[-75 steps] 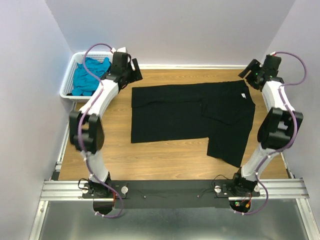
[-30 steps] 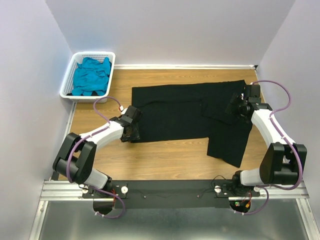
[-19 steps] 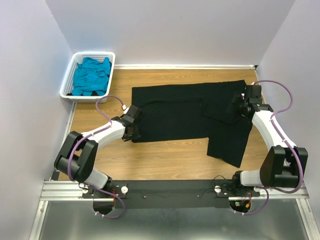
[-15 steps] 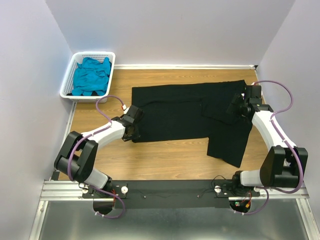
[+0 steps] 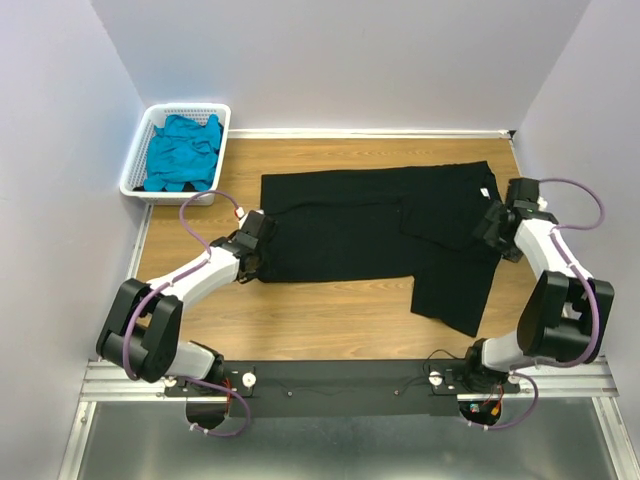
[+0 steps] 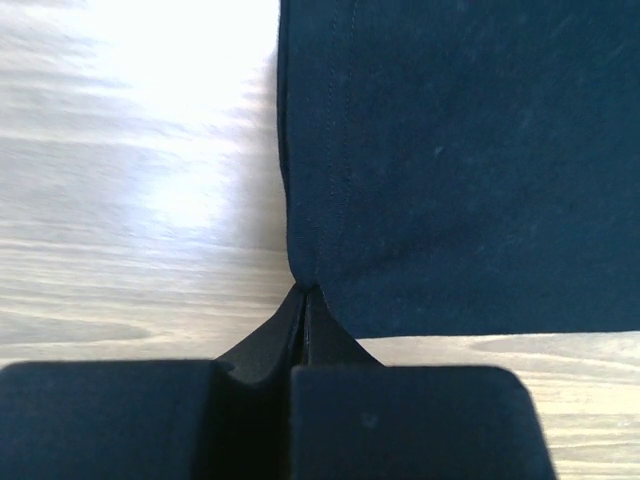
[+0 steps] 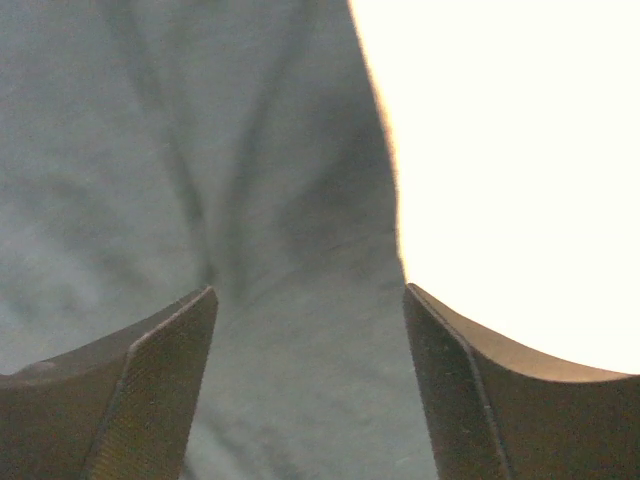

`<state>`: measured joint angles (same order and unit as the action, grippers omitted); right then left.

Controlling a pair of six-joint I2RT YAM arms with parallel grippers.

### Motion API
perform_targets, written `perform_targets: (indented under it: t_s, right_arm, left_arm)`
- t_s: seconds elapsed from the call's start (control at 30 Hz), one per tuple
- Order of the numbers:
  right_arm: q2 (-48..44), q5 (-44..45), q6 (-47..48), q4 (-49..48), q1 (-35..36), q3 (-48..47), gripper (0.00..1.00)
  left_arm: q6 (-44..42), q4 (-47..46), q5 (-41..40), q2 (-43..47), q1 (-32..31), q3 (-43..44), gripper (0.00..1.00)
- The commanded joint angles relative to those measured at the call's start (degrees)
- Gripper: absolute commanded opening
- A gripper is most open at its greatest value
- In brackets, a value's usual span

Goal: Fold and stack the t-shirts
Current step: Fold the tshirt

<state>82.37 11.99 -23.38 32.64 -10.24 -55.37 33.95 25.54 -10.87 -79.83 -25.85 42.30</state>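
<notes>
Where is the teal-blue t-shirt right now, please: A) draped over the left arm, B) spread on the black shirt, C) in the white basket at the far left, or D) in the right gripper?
C: the teal-blue t-shirt lies bunched inside the white basket, well apart from the spread-out black t-shirt.

Left tool (image 6: 303,295) tight, right tool (image 7: 307,292) wide.
</notes>
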Motion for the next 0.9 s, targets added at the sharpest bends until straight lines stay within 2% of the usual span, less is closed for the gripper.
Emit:
perform_targets:
  t_s: [0.0, 0.17, 0.37, 0.6, 0.7, 0.87]
  right_arm:
    - [3.23, -5.38, -2.37, 1.20, -7.24, 2.11, 0.80]
    - [5.00, -7.15, -1.06, -2.58, -9.62, 2.46, 0.69]
    - [7.89, -9.88, -0.18, -6.80, -11.56, 2.64, 0.68]
    - [8.77, -10.67, 0.08, -8.38, -12.79, 4.22, 0.61]
    - [9.21, -10.41, 0.61, -9.00, -13.31, 4.75, 0.54]
    - [10.09, -10.93, 0.17, -10.41, -14.02, 6.07, 0.53]
  left_arm:
    - [-3.19, -1.72, 1.02, 1.35, 2.20, -0.99, 0.00]
    - [-4.07, -3.57, 2.35, 1.35, 3.08, -1.70, 0.00]
    - [-4.25, -3.83, 1.82, 1.70, 2.99, -1.87, 0.00]
    - [-4.51, -4.27, 2.17, 2.23, 2.99, -1.96, 0.00]
    - [-4.51, -4.36, 2.26, 2.05, 2.99, -1.96, 0.00]
    - [-4.51, -4.18, 2.09, 2.22, 2.99, -1.96, 0.00]
